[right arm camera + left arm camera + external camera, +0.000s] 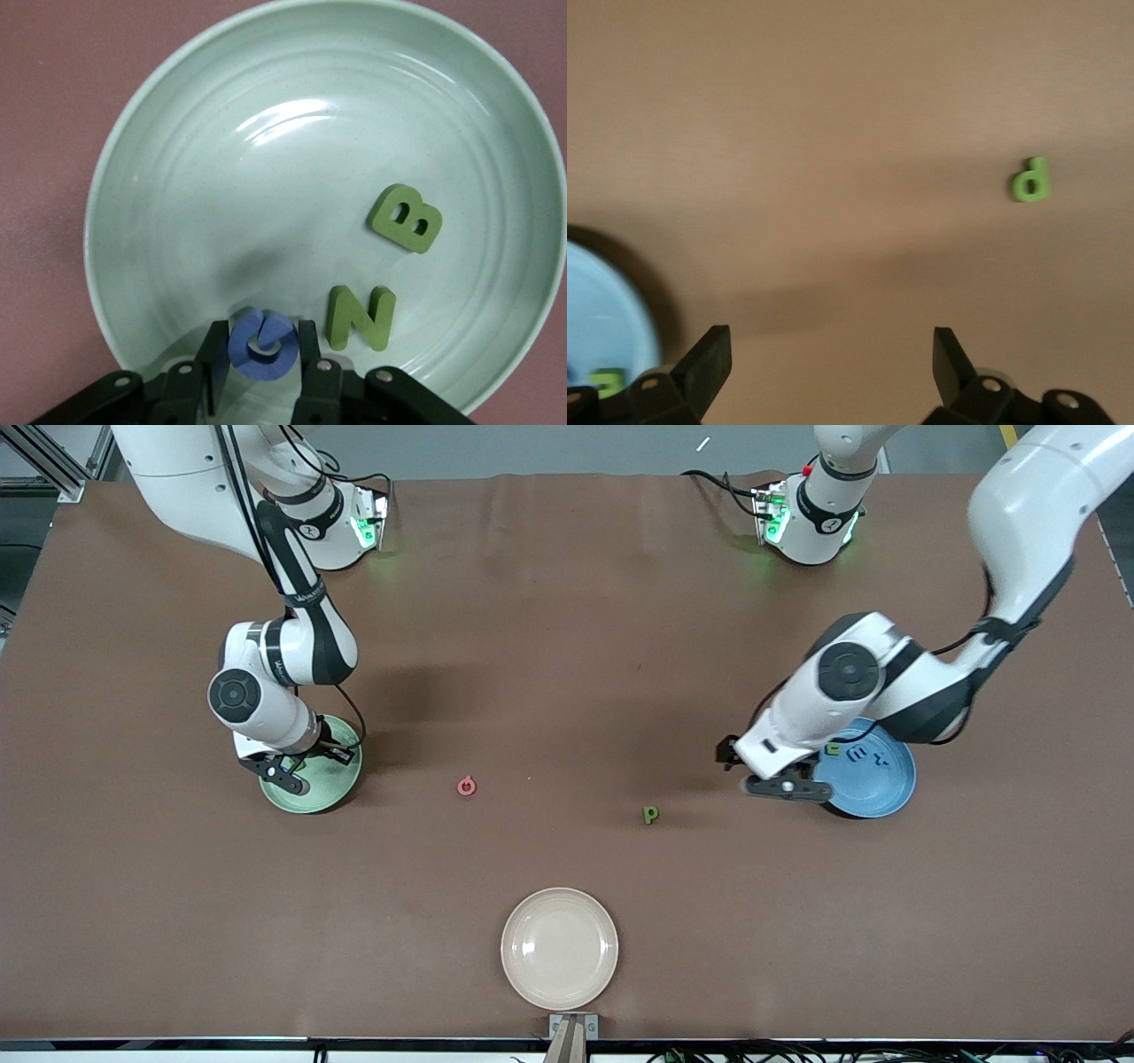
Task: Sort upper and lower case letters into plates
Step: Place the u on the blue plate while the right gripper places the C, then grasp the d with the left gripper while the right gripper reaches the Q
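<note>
Over the pale green plate (332,784), at the right arm's end of the surface (567,646), hangs the right pincer (285,769). Its wrist view shows what the front view hides: a blue G (262,343) sits between the fingers (215,363), which stand narrowly parted just beside it, with a green N (359,316) and green B (406,219) lying in the plate. On the bare surface toward the middle lie a red letter (467,786) and then a green p (651,814), well apart. A cream plate (559,948) lies nearest the front camera. The left pincer (780,786) hovers beside the blue plate (886,779), which holds several letters (855,754); its wrist view shows it wide open and empty.
</note>
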